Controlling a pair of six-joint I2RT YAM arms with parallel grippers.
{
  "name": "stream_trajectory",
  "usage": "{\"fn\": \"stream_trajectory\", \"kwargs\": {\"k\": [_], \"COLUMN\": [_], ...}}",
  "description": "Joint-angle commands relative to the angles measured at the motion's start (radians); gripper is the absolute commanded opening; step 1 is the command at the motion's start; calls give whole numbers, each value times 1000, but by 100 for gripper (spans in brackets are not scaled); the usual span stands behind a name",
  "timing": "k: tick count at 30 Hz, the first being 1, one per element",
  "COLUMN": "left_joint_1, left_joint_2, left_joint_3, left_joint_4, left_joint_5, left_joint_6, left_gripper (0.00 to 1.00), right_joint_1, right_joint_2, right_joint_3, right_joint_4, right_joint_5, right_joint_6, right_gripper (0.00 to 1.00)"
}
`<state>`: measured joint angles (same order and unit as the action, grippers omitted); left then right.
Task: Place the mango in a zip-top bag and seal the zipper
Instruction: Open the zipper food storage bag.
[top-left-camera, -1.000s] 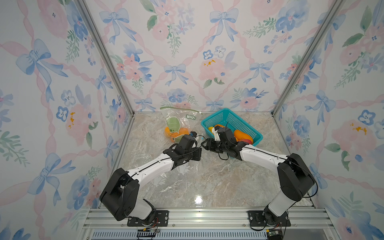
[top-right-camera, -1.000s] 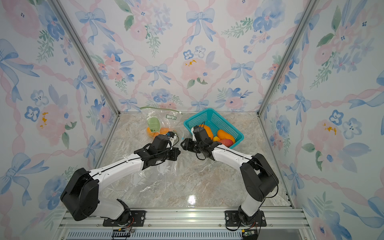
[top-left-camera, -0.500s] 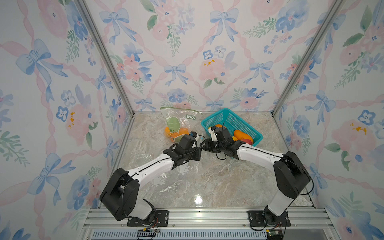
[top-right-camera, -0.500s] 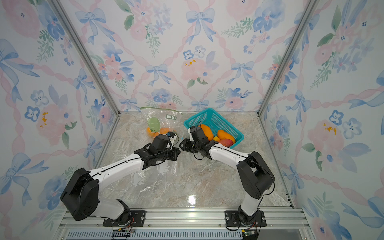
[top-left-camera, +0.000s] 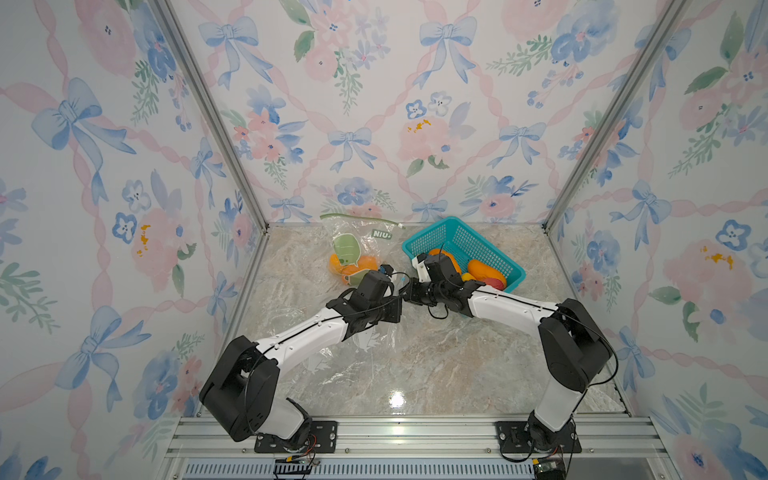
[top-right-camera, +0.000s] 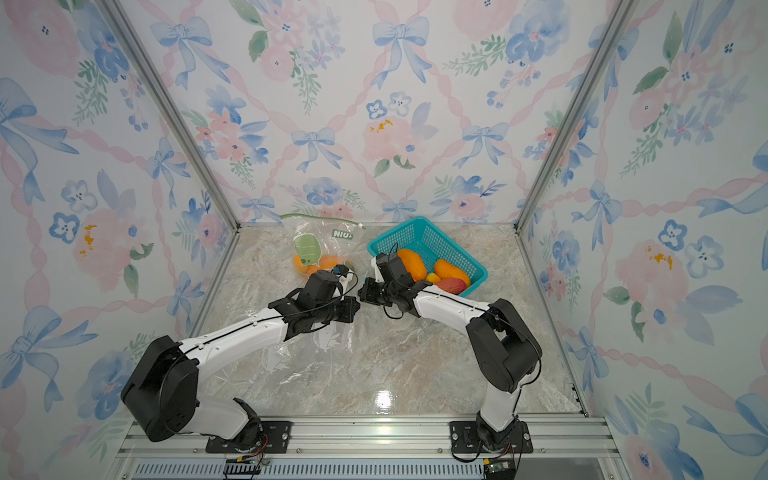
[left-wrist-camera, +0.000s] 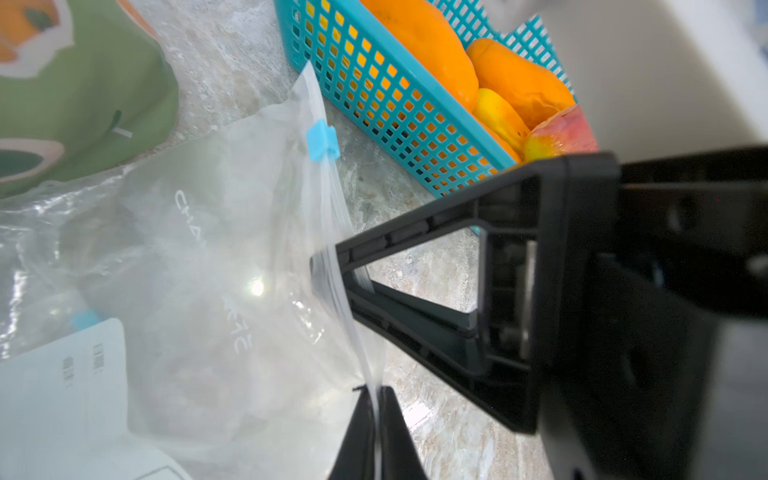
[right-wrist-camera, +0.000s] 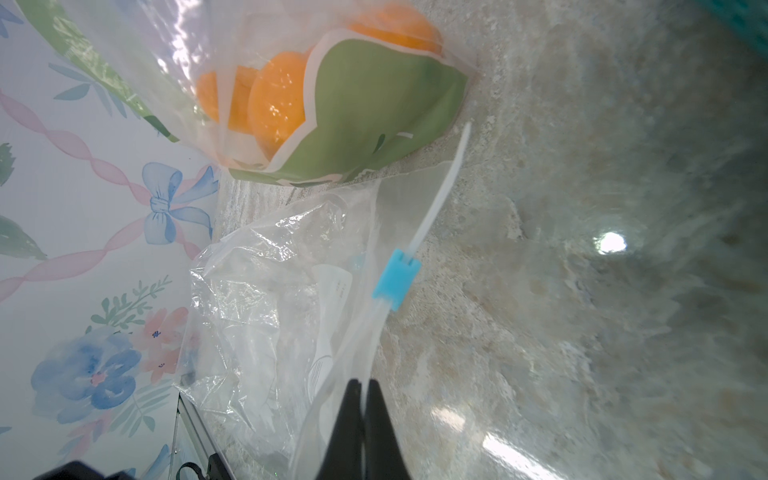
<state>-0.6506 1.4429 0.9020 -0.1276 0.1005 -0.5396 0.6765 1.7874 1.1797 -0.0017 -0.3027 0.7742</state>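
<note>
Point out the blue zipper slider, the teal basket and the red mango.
blue zipper slider (right-wrist-camera: 395, 279): right wrist view, middle of the clip.
teal basket (top-left-camera: 469, 241): in a top view, bare mesh inside.
red mango (top-right-camera: 451, 285): in a top view, its upper skin.

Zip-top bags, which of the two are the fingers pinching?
The clear bag with the blue slider: both arms' fingers pinch its zipper edge. The green-printed bag lies untouched farther back, orange fruit inside.
</note>
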Motion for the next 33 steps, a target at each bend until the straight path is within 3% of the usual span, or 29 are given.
{"fn": "stream_trajectory", "kwargs": {"k": [1, 5, 15, 21, 24, 28, 33], "left_joint_1": [23, 35, 45, 51, 54, 60, 60], "left_joint_2": [-18, -22, -16, -29, -27, -16, 1], "left_joint_3": [-24, -33, -36, -37, -40, -49, -48], "left_joint_4": [13, 17, 35, 49, 51, 56, 62], "left_joint_5": [-41, -45, -49, -53, -51, -43, -20], "left_joint_6": [-27, -40, -69, -88, -91, -94, -96], "left_gripper": [20, 38, 39, 50, 50, 41, 41], "right_joint_1": [12, 12, 18, 18, 18, 18, 21], "right_joint_2": [0, -2, -7, -5, -6, -9, -9], "right_joint_3": [-1, 1, 1, 1, 3, 5, 12], "right_joint_4": [14, 19, 7, 6, 7, 5, -2], "right_joint_5": [-4, -4, 3, 5, 3, 3, 7], "right_joint_6": [-16, -17, -29, -31, -29, -31, -35], "right_gripper": [0, 0, 0, 0, 0, 0, 0]}}
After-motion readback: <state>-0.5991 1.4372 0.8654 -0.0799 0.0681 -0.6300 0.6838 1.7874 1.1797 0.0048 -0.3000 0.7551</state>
